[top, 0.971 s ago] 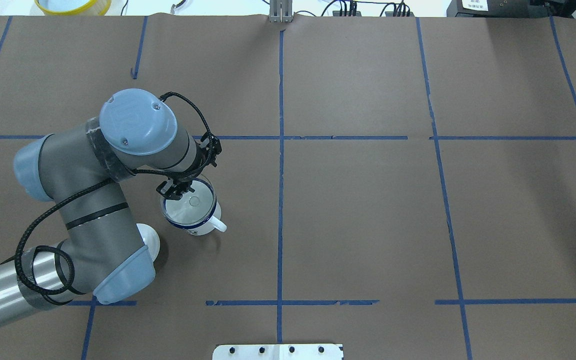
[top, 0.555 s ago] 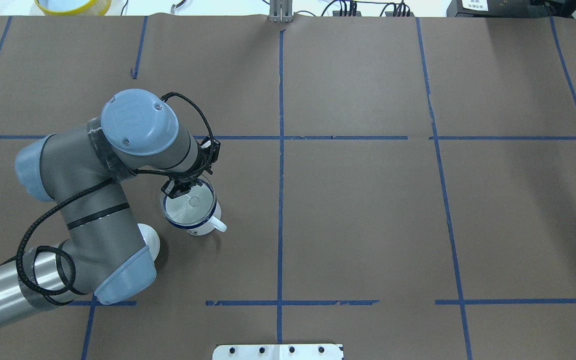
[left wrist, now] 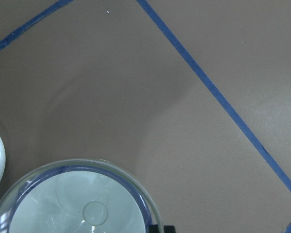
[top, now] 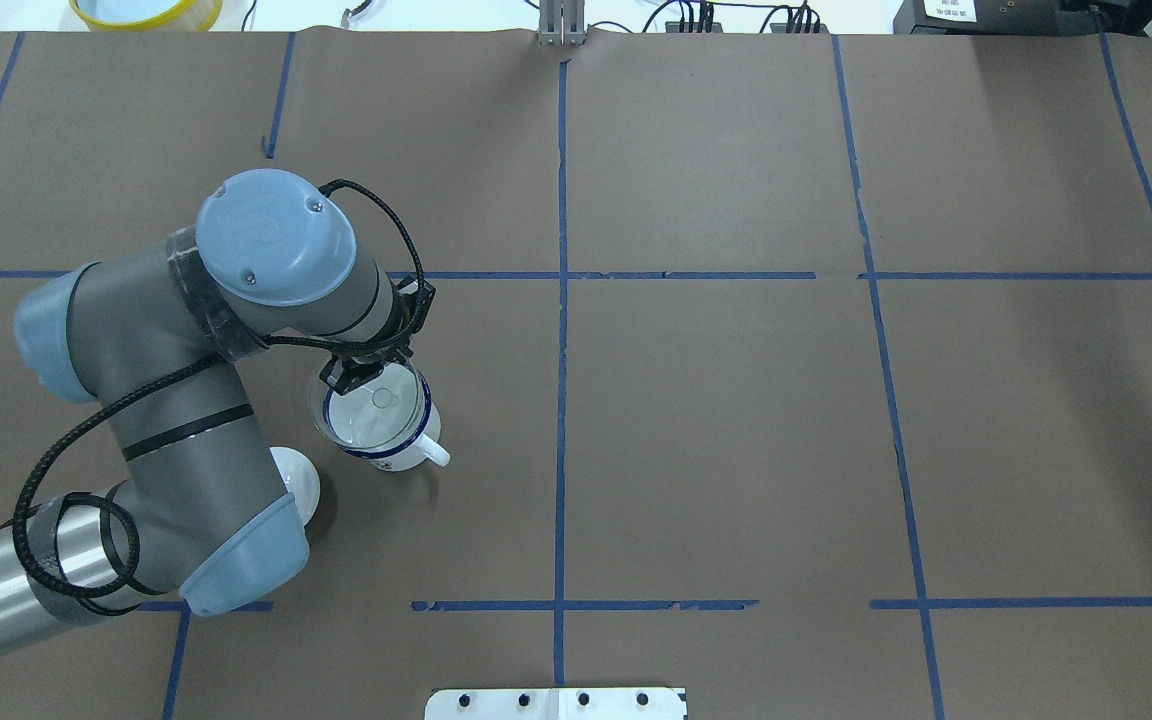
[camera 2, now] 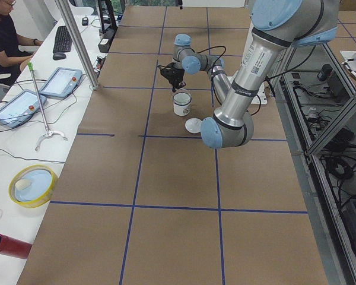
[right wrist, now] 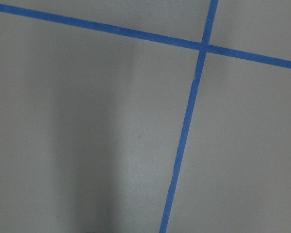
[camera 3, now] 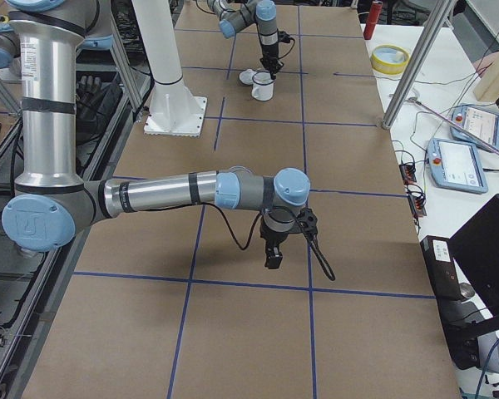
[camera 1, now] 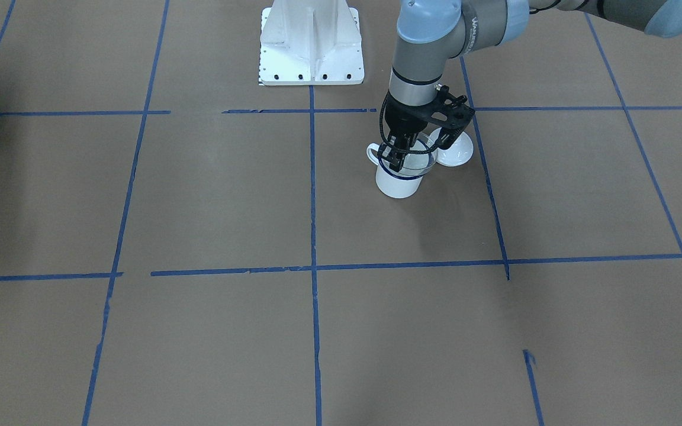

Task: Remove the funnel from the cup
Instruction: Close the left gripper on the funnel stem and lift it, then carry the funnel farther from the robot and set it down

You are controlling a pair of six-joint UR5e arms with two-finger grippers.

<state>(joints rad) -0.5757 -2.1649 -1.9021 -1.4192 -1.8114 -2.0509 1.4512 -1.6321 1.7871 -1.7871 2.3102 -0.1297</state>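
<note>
The white enamel cup (top: 398, 455) with a dark blue rim stands on the brown table at the left; it also shows in the front view (camera 1: 399, 184). The clear funnel (top: 368, 412) rests in its mouth, its rim offset a little to the left of the cup's rim and its stem inside. My left gripper (top: 351, 376) is shut on the funnel's far rim (camera 1: 417, 163). The left wrist view shows the funnel (left wrist: 82, 199) over the cup's blue rim (left wrist: 144, 206). My right gripper (camera 3: 273, 253) shows only in the exterior right view, over bare table; I cannot tell its state.
A white domed lid (top: 298, 482) lies on the table beside the cup, partly under my left arm; it also shows in the front view (camera 1: 456, 152). The robot's white base plate (camera 1: 311, 44) is nearby. Blue tape lines cross the table.
My left gripper's fingers have drawn together on the funnel's rim. The arm has shifted slightly left, and the funnel has moved with it, off-centre over the cup.
</note>
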